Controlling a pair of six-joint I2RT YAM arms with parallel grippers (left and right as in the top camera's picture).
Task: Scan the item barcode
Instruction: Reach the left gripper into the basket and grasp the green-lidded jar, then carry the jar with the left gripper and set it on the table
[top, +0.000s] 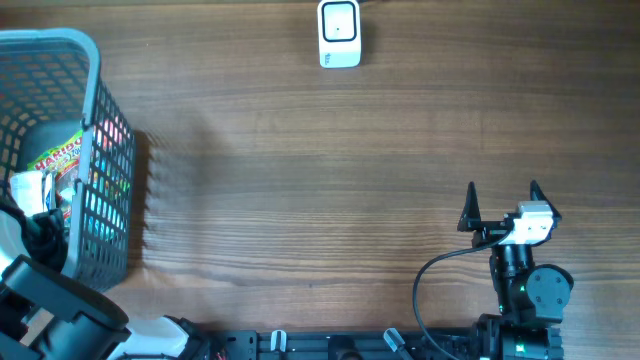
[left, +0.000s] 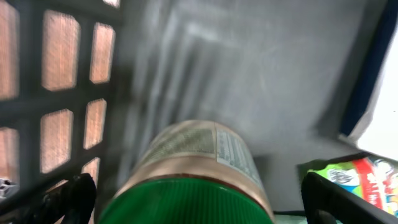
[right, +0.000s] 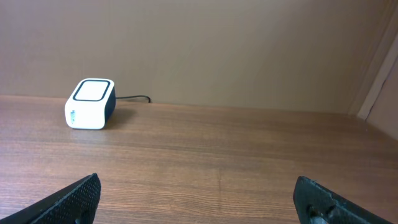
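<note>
Tabletop (top: 300, 180), left edge: basket (top: 112, 190) w/ your left claw (left: 199, 200) wide astride the green-lid jar (left: 202, 158), so centre up, grip its body, then lift twd far-edge scanner (top: 339, 33); right claw (top: 503, 203) wide too.

Over on the left, the grey plastic basket (top: 108, 150) stands at the edge of the wooden tabletop (top: 300, 170), and its mesh walls close in around the left gripper (left: 199, 202). Just to that gripper's right, low in the basket, there's a bright packet (left: 351, 177) printed in green and red. Above the packet, further right, a white carton (left: 376, 99) with a blue edge leans in. On the gripper's left, wood shows through the mesh. Ahead of the right gripper (top: 502, 195), the wood grain runs on to a plain beige wall (right: 217, 50).
</note>
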